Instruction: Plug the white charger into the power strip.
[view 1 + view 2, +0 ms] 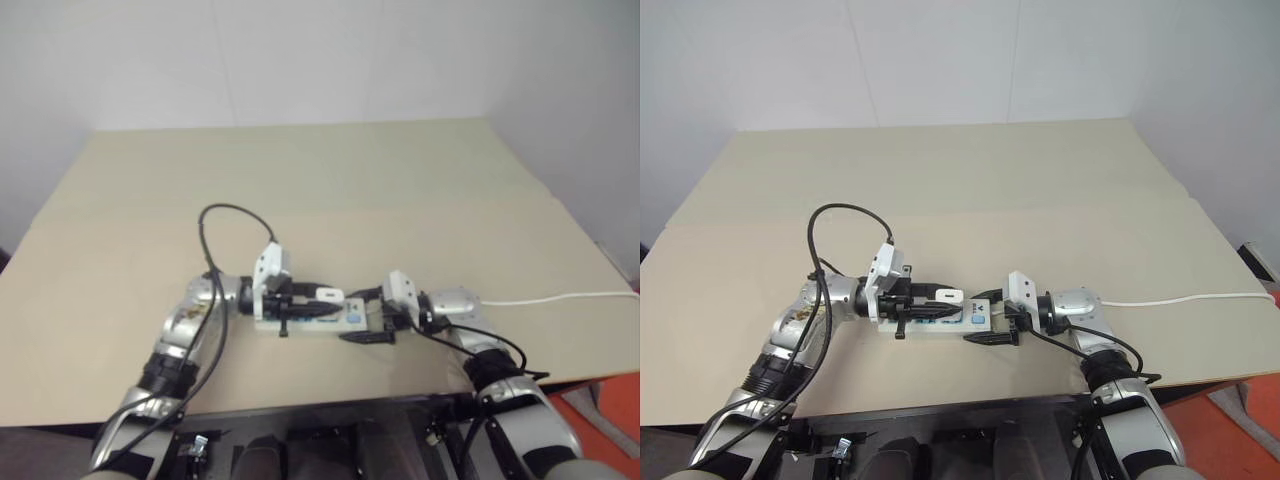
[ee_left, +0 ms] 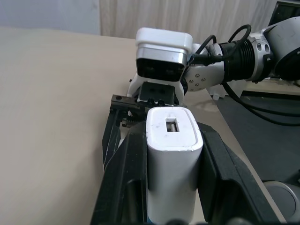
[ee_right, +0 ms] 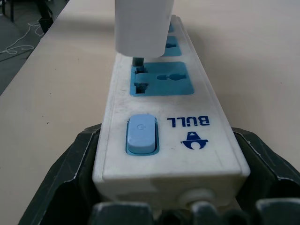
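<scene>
The left claw (image 2: 171, 187) pinches the charger (image 2: 172, 154), its prongs still above the strip's (image 3: 164, 136) socket nearest the switch (image 3: 141, 134). The right claw (image 3: 164, 206), spread wide, clasps the strip's switch end on the desk (image 1: 330, 180). Both arms point inward, level.

table (image 1: 330, 180) open all round; both grippers crowd power strip (image 3: 164, 140), white charger (image 3: 143, 26) blocks nearest socket.
</scene>
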You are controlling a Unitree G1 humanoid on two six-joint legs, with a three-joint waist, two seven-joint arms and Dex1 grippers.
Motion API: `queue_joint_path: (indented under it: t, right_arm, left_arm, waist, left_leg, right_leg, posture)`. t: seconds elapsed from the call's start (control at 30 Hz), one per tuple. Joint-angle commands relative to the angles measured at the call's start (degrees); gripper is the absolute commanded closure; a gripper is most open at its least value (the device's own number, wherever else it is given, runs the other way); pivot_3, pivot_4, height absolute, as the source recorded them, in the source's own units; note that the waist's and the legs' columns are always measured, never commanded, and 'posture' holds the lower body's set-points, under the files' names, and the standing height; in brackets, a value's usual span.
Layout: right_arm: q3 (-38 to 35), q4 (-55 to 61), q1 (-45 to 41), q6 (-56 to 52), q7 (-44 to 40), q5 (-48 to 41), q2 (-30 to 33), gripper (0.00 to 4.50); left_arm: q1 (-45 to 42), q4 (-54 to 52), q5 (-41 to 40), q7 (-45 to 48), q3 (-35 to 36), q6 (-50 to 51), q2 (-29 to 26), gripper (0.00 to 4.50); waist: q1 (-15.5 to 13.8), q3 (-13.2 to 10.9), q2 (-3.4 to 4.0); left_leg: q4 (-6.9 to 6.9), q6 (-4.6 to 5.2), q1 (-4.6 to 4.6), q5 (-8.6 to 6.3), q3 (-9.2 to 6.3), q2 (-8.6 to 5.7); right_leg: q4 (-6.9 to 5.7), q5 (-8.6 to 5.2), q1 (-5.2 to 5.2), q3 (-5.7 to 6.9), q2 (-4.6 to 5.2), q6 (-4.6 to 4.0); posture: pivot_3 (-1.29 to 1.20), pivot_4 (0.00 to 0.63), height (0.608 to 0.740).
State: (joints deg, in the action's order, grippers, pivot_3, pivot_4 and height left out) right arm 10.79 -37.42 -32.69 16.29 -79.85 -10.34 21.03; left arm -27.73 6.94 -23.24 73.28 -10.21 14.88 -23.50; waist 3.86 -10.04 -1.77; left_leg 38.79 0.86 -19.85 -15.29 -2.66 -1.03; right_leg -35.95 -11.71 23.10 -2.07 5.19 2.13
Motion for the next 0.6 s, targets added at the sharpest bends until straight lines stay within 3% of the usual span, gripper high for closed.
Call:
queue_joint_path:
  t: [0.03, 0.6]
  right_arm:
    - [0.94, -0.79, 1.02, -0.81, 0.85, 1.81, 0.36, 1.05]
    - [0.80, -0.81, 0.93, -0.96, 1.20, 1.93, 0.55, 1.05]
  left_arm:
    - [0.03, -0.36, 0.25, 0.36, -0.07, -2.01, 0.49, 3.49]
    - [0.03, 4.20, 3.20, 0.19, -0.98, -7.89, 3.15, 3.49]
  waist:
    - [0.00, 0.00, 0.00]
    - [-0.02, 0.00, 0.00]
  left_leg:
    - [0.00, 0.00, 0.00, 0.00, 0.00, 0.00]
    - [-0.02, 0.00, 0.00, 0.00, 0.00, 0.01]
  right_leg:
    - [0.00, 0.00, 0.00, 0.00, 0.00, 0.00]
    - [0.05, -0.13, -0.02, 0.00, 0.01, 0.22]
  posture:
    - [0.00, 0.150, 0.740]
    - [0.00, 0.150, 0.740]
